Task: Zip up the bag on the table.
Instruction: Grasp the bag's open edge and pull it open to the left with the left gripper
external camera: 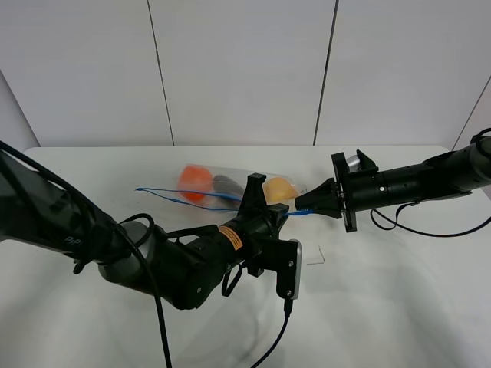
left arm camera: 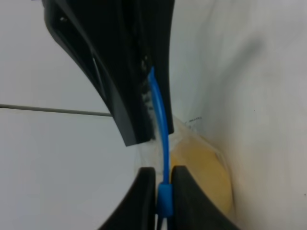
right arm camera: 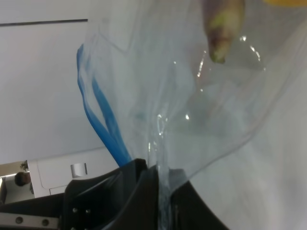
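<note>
The clear bag (external camera: pixel 222 175) lies on the white table (external camera: pixel 399 299), holding an orange (external camera: pixel 195 182), a dark eggplant (external camera: pixel 227 184) and a yellow fruit (external camera: pixel 280 188). Its blue zip strip (external camera: pixel 176 195) runs along the near edge and gapes at the left end. My left gripper (external camera: pixel 256 198) is shut on the blue zip strip (left arm camera: pixel 160 124), its fingertips (left arm camera: pixel 144 191) pinching the slider (left arm camera: pixel 164 199). My right gripper (external camera: pixel 301 204) is shut on the bag's right end. In the right wrist view its jaws pinch clear plastic (right arm camera: pixel 160 187), with the strip (right arm camera: pixel 103 115) beside them.
A thin dark mark (external camera: pixel 315 257) lies on the table to the right of the left wrist camera (external camera: pixel 291 268). Black cables (external camera: pixel 280 337) (external camera: pixel 418 228) trail from the left arm and the right arm. Grey wall panels stand behind the table's far edge.
</note>
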`<action>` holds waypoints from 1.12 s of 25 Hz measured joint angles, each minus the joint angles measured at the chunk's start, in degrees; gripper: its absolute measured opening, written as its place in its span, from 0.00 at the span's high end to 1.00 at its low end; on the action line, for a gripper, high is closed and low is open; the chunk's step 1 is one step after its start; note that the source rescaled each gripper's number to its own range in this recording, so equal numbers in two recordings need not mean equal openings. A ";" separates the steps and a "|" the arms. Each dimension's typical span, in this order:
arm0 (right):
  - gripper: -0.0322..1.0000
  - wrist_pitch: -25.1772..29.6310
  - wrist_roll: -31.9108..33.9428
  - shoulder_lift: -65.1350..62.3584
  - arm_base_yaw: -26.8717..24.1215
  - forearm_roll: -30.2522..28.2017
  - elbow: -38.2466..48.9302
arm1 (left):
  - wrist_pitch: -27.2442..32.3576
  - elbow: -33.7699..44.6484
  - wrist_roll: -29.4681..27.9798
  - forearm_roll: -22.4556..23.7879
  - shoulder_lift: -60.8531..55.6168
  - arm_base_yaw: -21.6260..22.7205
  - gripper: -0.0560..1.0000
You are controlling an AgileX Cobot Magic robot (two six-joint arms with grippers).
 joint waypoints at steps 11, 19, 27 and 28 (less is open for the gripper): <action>0.97 0.00 0.00 0.00 0.00 0.00 0.00 | 0.00 0.00 0.00 0.00 0.00 0.00 0.88; 0.97 0.00 0.00 0.00 0.00 0.00 0.00 | 0.00 0.00 0.00 0.00 0.00 0.00 0.88; 0.97 0.00 0.00 0.00 0.37 -1.15 0.00 | -1.05 3.04 0.00 0.95 -0.11 0.00 0.94; 0.97 0.00 0.00 0.00 0.53 -1.47 0.00 | -1.23 3.50 0.00 1.10 -0.11 0.00 0.94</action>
